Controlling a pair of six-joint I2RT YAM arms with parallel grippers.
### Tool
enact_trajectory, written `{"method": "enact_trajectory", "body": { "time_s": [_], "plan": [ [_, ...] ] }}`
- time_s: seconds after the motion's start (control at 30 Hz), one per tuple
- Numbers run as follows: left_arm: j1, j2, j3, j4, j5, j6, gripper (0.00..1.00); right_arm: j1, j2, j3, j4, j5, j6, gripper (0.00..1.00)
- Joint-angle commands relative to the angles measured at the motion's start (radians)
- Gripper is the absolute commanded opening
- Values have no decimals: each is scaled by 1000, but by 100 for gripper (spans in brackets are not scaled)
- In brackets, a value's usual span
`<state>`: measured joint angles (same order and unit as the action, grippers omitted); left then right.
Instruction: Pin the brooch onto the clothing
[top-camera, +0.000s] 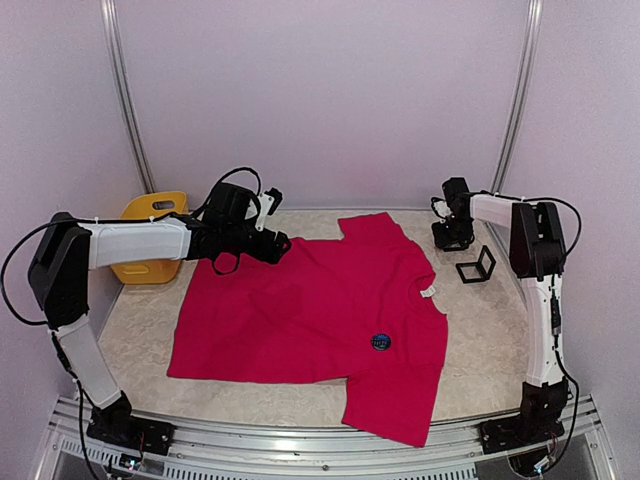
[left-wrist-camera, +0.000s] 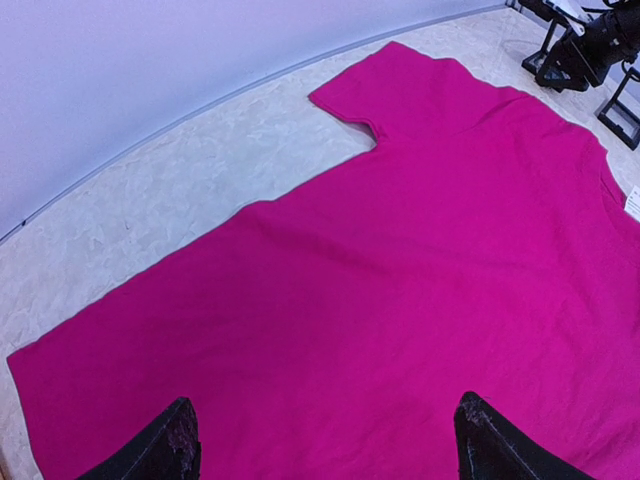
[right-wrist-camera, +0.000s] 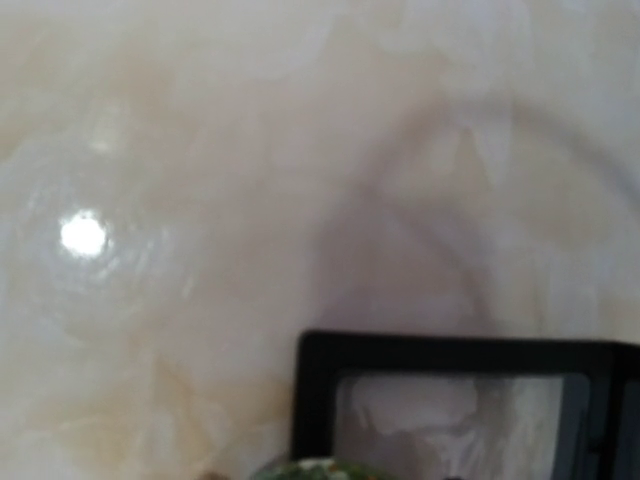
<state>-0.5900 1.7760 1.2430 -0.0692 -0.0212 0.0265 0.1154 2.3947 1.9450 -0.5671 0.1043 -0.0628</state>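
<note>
Clothing (top-camera: 300, 310), a crimson-pink T-shirt, is being shown spread flat on the counter (top-camera: 140, 335), with its far edge lying directly beneath the left gripper (top-camera: 278, 245). The left jaws are being held wide and released, with nothing between them. In the left wrist view both fingertips (left-wrist-camera: 165, 445) are being seen apart above bare fabric.

A small dark round print, not the brooch, is being carried on the shirt front. It is lying well apart from the left jaws and from the right gripper (top-camera: 452, 235), roughly between the two.

The right jaws are being held low over the counter, off the shirt, with a small black frame (top-camera: 476, 266) just beside them. In the blurred right wrist view the frame is being seen close under the camera, together with a greenish scrap (right-wrist-camera: 310, 468) at the lower edge that cannot be identified. Whether the right jaws are released or clenched cannot be told, since the fingers are not being shown clearly. A yellow tub (top-camera: 150, 235) is standing behind the left arm, well apart from both pairs of jaws.

Progress is being judged cautiously. The shirt is laid out but no brooch is being made out on it, so placement is not taken as done. Fastening is still to come: the pin is yet to be pushed through the fabric and closed.
</note>
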Motion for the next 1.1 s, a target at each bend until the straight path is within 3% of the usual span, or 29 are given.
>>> {"method": "enact_trajectory", "body": {
  "time_s": [0.0, 0.13, 0.37, 0.9, 1.07],
  "plan": [
    [1, 0, 12, -15, 15, 16, 83, -10, -31, -42, -31, -18, -7, 44],
    [1, 1, 12, -13, 15, 15, 83, -10, -55, -46, -24, -18, -12, 44],
    [1, 1, 16, -15, 15, 15, 83, -10, -64, -29, -31, -30, -11, 37],
    [8, -15, 7, 24, 92, -8, 83, -9, -176, -86, -3, -91, -31, 36],
    [6, -22, 21, 37, 116, -21, 83, 35, -288, -223, 129, -133, -69, 35]
  ]
}}
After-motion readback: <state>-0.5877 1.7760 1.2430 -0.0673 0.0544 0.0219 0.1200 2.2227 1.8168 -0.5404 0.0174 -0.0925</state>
